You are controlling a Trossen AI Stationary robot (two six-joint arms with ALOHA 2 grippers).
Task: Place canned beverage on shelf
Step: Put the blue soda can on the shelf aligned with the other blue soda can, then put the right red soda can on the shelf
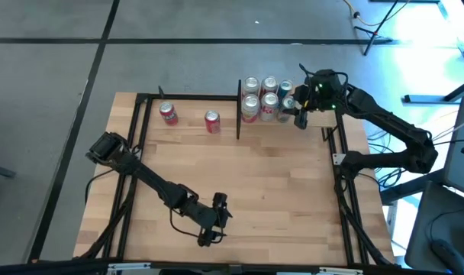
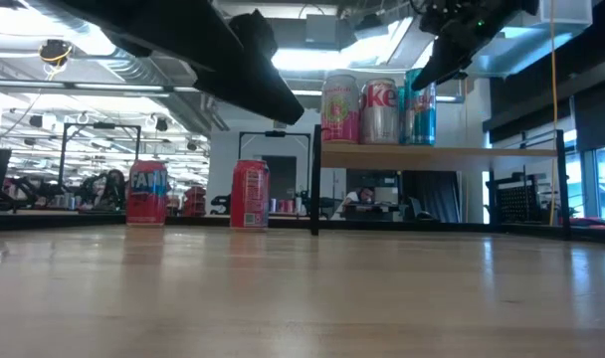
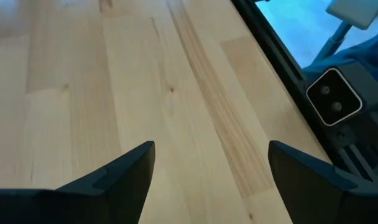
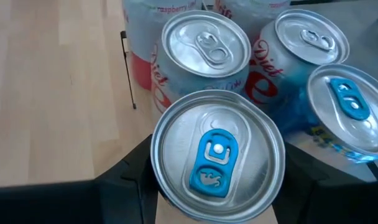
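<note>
A silver can with a blue tab [image 4: 217, 155] stands on the raised light-wood shelf [image 2: 442, 154] at the table's far right. My right gripper [image 4: 219, 186] is shut on it from above; it also shows in the high view [image 1: 301, 114]. Several other cans [image 4: 204, 46] stand close around it on the shelf. Two red cans [image 1: 169, 114] [image 1: 212, 121] stand on the tabletop left of the shelf. My left gripper [image 1: 217, 218] is open and empty, low over the table near its front edge. My right gripper pinches the blue-tab can's side wall just below the rim [image 4: 161, 180] between its two fingers, one on each side. The fingers come from above, slanting down. The can is upright, and in the low view its base [image 2: 419, 141] stands on the shelf board.
The shelf's thin black post [image 2: 314, 179] stands between the shelf and the red cans. A black frame [image 1: 144, 95] runs round the tabletop. Bare wood [image 1: 262, 176] lies in the table's middle.
</note>
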